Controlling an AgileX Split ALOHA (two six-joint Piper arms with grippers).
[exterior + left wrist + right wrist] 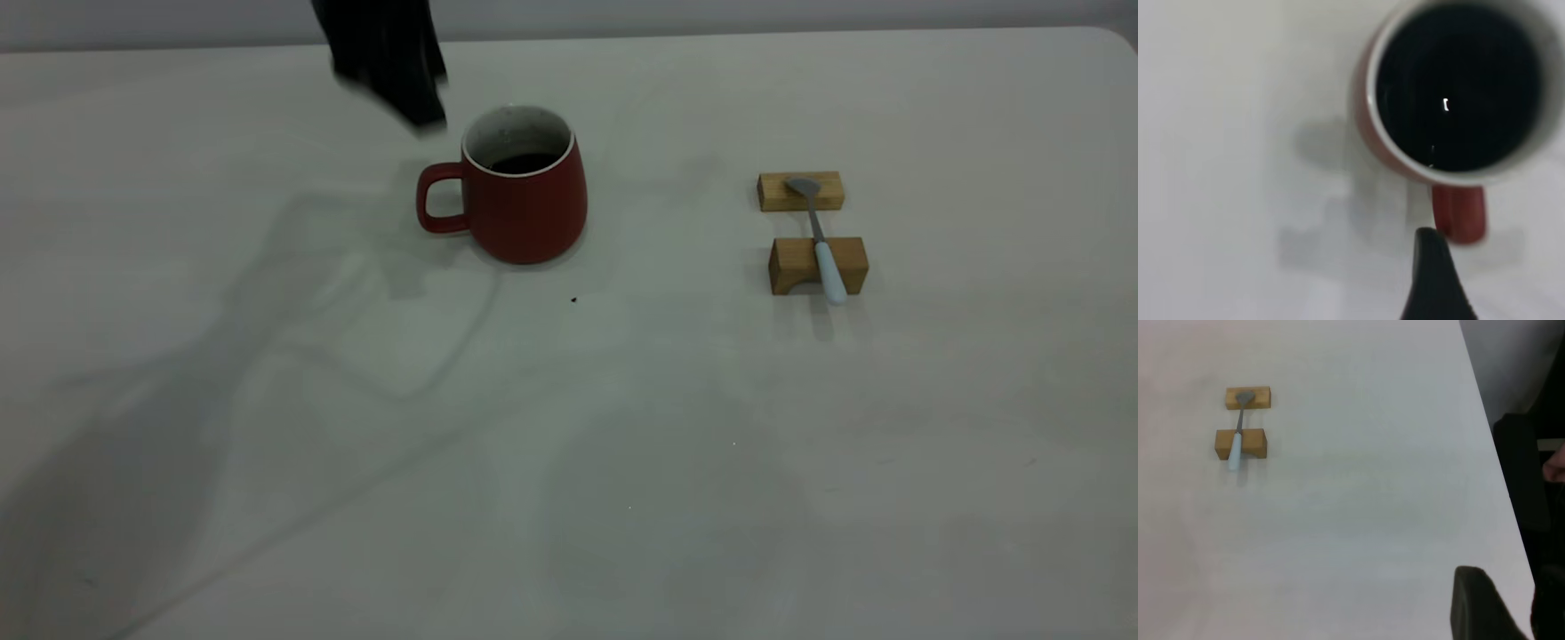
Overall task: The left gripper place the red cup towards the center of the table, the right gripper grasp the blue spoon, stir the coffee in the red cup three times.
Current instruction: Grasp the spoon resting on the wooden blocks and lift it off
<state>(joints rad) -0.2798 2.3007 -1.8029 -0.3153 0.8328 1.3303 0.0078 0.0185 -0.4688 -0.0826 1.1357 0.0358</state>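
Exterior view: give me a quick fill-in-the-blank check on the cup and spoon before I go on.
1. The blue spoon rests across two wooden ____.
2. The red cup holds dark ____.
3. In the exterior view, the cup's handle points toward the ____ side.
4. The left gripper hangs just behind the cup's ____.

Missing words: blocks; coffee; left; handle

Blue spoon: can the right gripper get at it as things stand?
Probably yes. The blue spoon lies across two wooden blocks, handle overhanging, nothing around it; the red cup stands well aside.
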